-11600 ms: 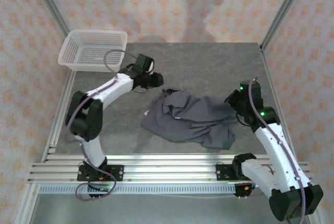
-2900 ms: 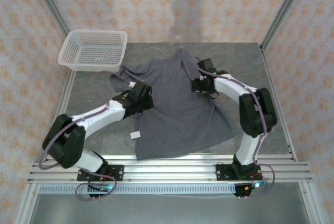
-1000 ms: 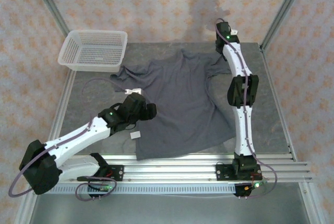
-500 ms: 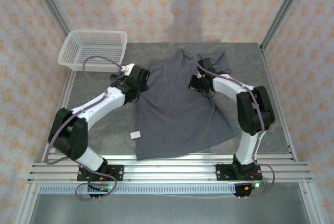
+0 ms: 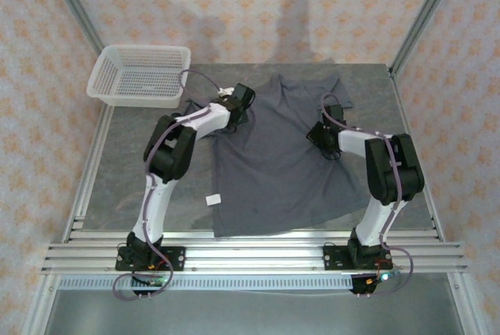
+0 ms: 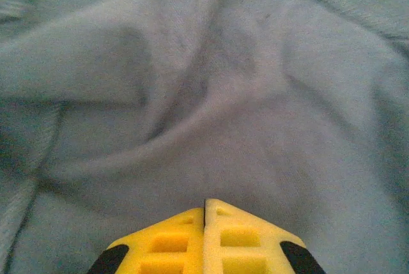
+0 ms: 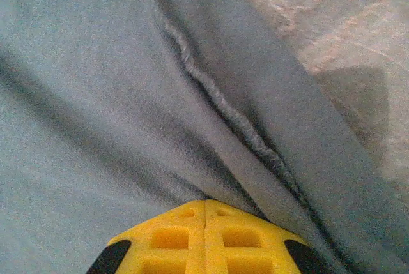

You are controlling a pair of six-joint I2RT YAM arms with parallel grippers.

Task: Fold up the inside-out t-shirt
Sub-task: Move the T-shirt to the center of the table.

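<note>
The inside-out t-shirt point(image 5: 273, 159), plain dark grey, lies spread on the table with its neck toward the far edge. My left gripper point(image 5: 241, 104) rests on its left shoulder, and my right gripper point(image 5: 319, 135) on its right side below the sleeve. In the left wrist view the yellow jaws of the left gripper point(image 6: 204, 202) are shut, their tips down in rumpled fabric point(image 6: 211, 95) whose creases run toward them. My right gripper point(image 7: 205, 202) is shut too, where a raised seam point(image 7: 217, 105) and folds lead into its tips. Bare table point(image 7: 332, 25) shows beyond the shirt's edge.
A white mesh basket point(image 5: 141, 76) stands at the far left corner of the table. A small white tag point(image 5: 211, 199) lies at the shirt's left edge, above the lower left corner. Metal rails point(image 5: 250, 255) run along the near edge.
Both jaws have closed within the last second. The left gripper slid right from the left sleeve to the shoulder. The right gripper moved right and nearer. The shirt's left side has shifted inward.
</note>
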